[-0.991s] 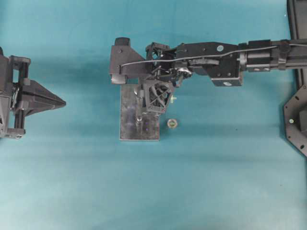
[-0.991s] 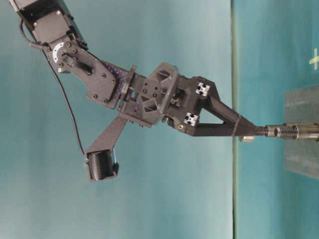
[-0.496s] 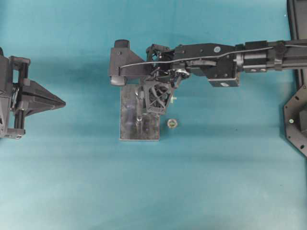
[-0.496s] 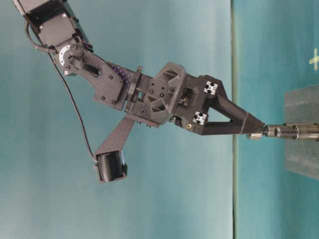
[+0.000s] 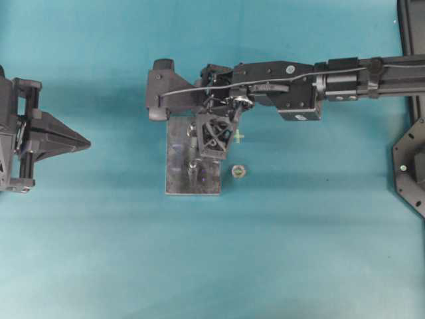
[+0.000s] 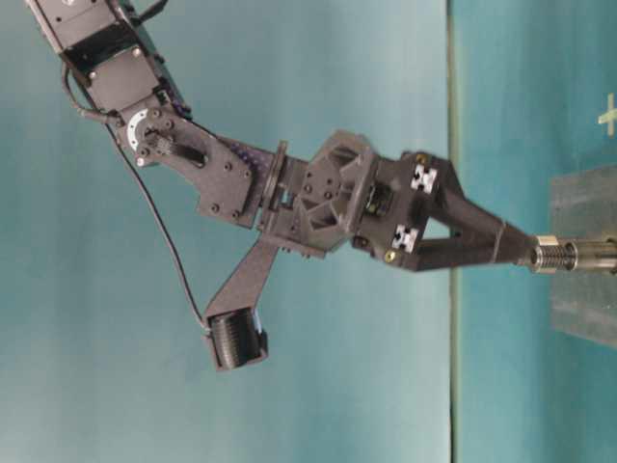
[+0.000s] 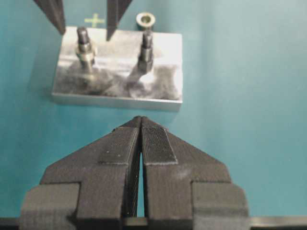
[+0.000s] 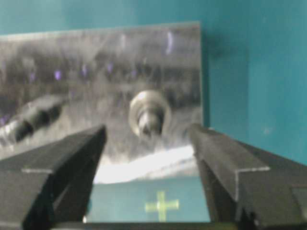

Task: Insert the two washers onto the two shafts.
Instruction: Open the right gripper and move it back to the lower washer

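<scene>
With the washer (image 8: 149, 114) seated on the shaft (image 7: 84, 45), right gripper (image 8: 148, 143) fingers stand apart; left gripper (image 7: 140, 143) pressed together; retreat upward seems next.

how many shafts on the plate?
2, both upright on the metal plate: one shaft between the right pincer fingers, the other shaft nearest the loose nut.

Even, bright lighting is seen overhead; soft shadows are cast beneath the arms on the teal table surface (image 5: 299, 252). Glare patches are reflected off the shiny rectangular metal base plate (image 8: 86, 72), rendered blurred in the right wrist view. Near black finger pads (image 7: 156, 146) are softly focused.
</scene>
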Controlling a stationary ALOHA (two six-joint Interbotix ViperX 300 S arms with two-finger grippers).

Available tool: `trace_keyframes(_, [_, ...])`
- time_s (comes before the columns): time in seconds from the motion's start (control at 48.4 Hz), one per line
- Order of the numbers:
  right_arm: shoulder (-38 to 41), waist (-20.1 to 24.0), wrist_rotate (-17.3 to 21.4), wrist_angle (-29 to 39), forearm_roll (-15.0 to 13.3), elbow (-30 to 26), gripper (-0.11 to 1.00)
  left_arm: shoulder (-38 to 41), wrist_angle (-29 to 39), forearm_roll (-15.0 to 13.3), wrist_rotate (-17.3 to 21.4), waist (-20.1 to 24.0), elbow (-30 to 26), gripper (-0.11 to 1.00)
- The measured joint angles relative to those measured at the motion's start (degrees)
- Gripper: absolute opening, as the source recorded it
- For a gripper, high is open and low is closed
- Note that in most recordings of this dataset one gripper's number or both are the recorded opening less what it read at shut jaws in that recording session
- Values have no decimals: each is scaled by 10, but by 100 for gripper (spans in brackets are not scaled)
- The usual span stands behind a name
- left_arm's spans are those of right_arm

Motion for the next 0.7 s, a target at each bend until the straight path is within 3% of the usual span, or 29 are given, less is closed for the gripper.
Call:
trace_keyframes(0.227, [-9,0,1,11,20,8,70,-4,0,0,-4,0,1,0])
trace_keyframes(0.496, [-92,10,12,15,22,93,70,-5,0,0,-4,0,1,0])
trace_keyframes(0.702, [-138,46,15,-3,25,173,71,-4,0,0,-4,0,1,0])
